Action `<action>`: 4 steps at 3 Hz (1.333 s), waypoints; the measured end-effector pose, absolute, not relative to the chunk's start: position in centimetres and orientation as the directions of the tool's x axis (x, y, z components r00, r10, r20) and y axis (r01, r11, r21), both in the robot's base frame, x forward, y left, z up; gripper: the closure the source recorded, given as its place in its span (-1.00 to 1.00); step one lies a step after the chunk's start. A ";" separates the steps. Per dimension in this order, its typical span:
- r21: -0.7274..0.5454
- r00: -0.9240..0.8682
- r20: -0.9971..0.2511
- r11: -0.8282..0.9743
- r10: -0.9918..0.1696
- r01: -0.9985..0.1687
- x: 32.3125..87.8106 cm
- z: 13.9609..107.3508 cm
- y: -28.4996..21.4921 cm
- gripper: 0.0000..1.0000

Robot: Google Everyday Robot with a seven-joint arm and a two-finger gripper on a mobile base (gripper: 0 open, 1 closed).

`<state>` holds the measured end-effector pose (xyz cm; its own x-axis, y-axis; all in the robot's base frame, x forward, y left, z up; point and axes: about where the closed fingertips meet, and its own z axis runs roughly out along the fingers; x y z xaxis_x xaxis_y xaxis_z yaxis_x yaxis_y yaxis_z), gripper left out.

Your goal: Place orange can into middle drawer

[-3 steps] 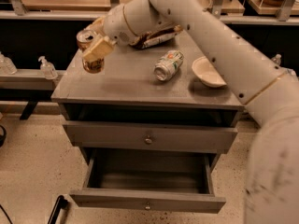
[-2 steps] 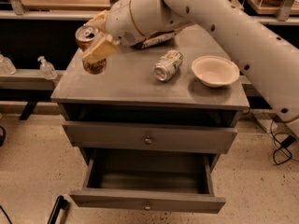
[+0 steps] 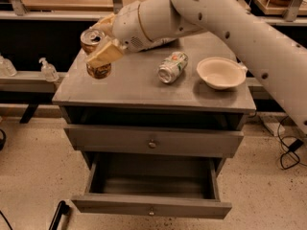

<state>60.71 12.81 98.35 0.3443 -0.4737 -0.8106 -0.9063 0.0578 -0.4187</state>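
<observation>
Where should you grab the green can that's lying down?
Grip the green can around its round middle, from above: it lies on its side on the cabinet top. The gripper, over the top's left edge, holds the orange can.

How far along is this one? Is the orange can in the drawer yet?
Not yet. Done: the middle drawer stands open with nothing visible inside, and the gripper is shut on the orange can. In hand: the can is held tilted over the left side of the cabinet top, well above the drawer. Left: bring it down into the open drawer and release it.
</observation>
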 end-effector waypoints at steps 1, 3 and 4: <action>-0.407 0.332 -0.844 0.100 -0.421 -0.908 55.1 100.3 13.0 1.00; -0.357 0.306 -0.887 0.095 -0.345 -0.929 42.9 100.7 17.2 1.00; -0.332 0.274 -0.891 0.109 -0.363 -0.937 43.6 99.4 15.9 1.00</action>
<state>43.58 15.93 99.37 0.2735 -0.3629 -0.8908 -0.9370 0.1087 -0.3320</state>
